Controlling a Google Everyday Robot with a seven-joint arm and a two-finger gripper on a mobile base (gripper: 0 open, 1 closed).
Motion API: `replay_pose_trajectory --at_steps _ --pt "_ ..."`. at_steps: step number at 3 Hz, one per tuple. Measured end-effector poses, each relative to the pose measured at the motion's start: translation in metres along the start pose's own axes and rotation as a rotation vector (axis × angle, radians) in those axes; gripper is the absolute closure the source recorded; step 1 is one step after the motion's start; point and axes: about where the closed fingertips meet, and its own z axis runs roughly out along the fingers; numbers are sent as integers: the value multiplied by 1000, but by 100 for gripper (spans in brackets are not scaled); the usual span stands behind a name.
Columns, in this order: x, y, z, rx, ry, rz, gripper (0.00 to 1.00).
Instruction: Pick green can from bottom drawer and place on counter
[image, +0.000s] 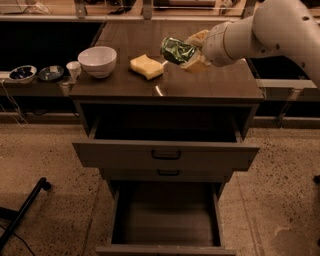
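My gripper (186, 51) is shut on the green can (176, 50), which lies sideways between the pale fingers (198, 37). The can hangs a little above the middle-right of the dark counter (215, 82), just right of the yellow sponge. The white arm comes in from the upper right. Down at the bottom, the bottom drawer (165, 222) is pulled out, and its flat floor shows nothing on it.
A yellow sponge (146, 66) and a white bowl (97, 61) sit on the counter's left half. The top drawer (165, 154) also stands open. A small cup (73, 68) and two dishes (21, 73) rest on a ledge at left. A black bar (22, 212) lies on the floor.
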Motion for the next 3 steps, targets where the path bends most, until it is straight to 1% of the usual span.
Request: replay_pose_trajectory --at_steps 1,2,3 --pt "29 -26 7 7 14 135 100" --pt "30 -26 8 6 15 137 100" --pt "55 -26 34 -30 39 214 100"
